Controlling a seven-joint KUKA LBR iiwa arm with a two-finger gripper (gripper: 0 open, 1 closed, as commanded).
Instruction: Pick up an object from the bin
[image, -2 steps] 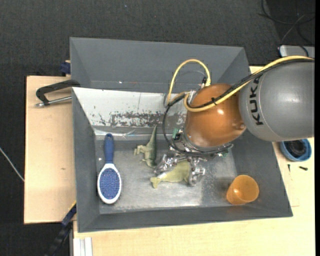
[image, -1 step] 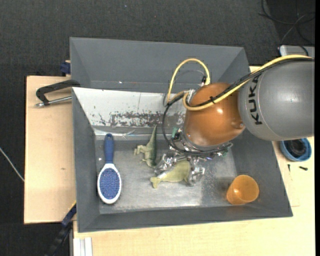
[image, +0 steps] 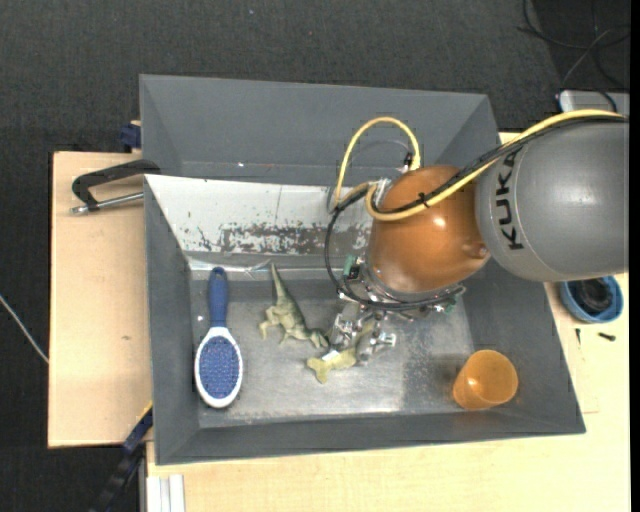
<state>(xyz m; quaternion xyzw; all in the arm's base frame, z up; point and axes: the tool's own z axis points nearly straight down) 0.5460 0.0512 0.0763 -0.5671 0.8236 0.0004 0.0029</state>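
Hand (image: 360, 338) is seen low in the scuffed grey metal bin (image: 300, 130), just right of a pale toy dinosaur (image: 290, 320); whether it is open or closed cannot be told.

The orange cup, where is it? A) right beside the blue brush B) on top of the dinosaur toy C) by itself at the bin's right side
C: the orange cup sits alone at the right of the bin, apart from the gripper. The blue brush is far over at the left and the pale dinosaur toy is in the middle.
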